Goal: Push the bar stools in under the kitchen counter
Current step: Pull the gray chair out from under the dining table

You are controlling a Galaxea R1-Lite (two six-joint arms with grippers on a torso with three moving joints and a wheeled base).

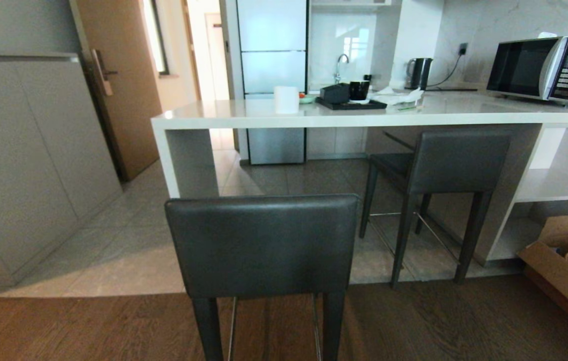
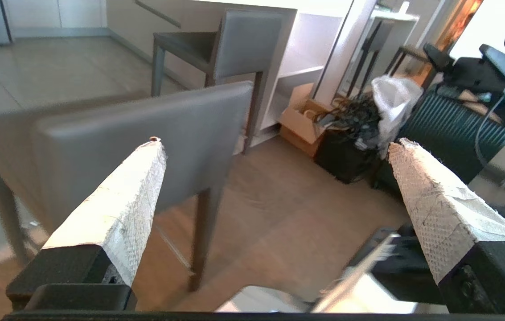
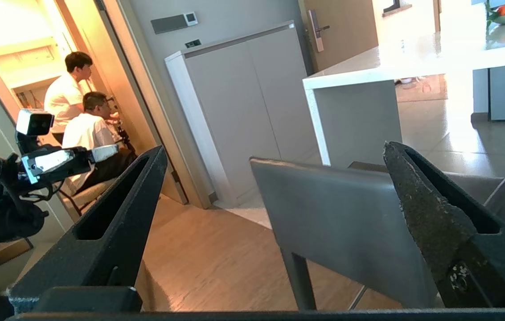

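Note:
The nearer bar stool (image 1: 263,245) stands out on the wood floor, its dark-grey backrest facing me, clear of the kitchen counter (image 1: 344,119). The second bar stool (image 1: 456,160) sits to the right with its seat partly under the counter's edge. Neither gripper shows in the head view. My left gripper (image 2: 277,143) is open with nothing between its fingers, and it hovers behind the near stool's backrest (image 2: 145,147), towards its right end. My right gripper (image 3: 274,148) is open too, behind the same backrest (image 3: 341,214) and apart from it.
A cardboard box (image 1: 559,260) and a black bag (image 2: 346,151) lie on the floor at the right. A microwave (image 1: 544,67), kettle (image 1: 420,72) and tray (image 1: 351,104) stand on the counter. A grey cabinet (image 1: 28,160) flanks the left. One person sits and another stands in a doorway.

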